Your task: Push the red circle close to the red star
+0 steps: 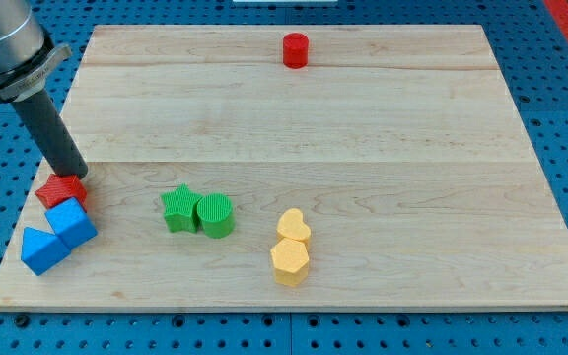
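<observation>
Nearest the view's bottom, at left: blue triangle [41, 250] touching blue cube [72, 222], both close to the board's [363, 128] left edge. Bottom centre-right: yellow hexagon [290, 262] with yellow heart [293, 226] touching it just above. Left of these, green star [177, 209] and green cylinder [216, 215] side by side, touching. Above the blue cube and touching it, red star [62, 190]. My tip [71, 176] sits at the red star's upper edge, in contact or very nearly so; the rod slants up to the view's top left toward the arm housing. No fingers on this rig, only the plain rod, so nothing spread, pressed or pinching. Far end: red circle [296, 49] stands alone near the board's top edge, slightly right of centre, well apart from my tip and from the red star, roughly half the board between them.
</observation>
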You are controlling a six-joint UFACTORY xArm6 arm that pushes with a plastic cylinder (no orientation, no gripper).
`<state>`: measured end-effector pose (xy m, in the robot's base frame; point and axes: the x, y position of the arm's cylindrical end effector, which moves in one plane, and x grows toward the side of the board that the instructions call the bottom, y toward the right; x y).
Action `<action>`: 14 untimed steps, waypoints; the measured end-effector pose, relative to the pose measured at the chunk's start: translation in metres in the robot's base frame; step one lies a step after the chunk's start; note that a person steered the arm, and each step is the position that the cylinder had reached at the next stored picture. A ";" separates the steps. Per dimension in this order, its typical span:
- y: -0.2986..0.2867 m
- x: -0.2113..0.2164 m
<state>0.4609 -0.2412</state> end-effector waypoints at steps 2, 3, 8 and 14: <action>0.155 -0.081; 0.267 -0.122; 0.189 -0.267; 0.160 -0.104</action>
<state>0.3568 -0.0814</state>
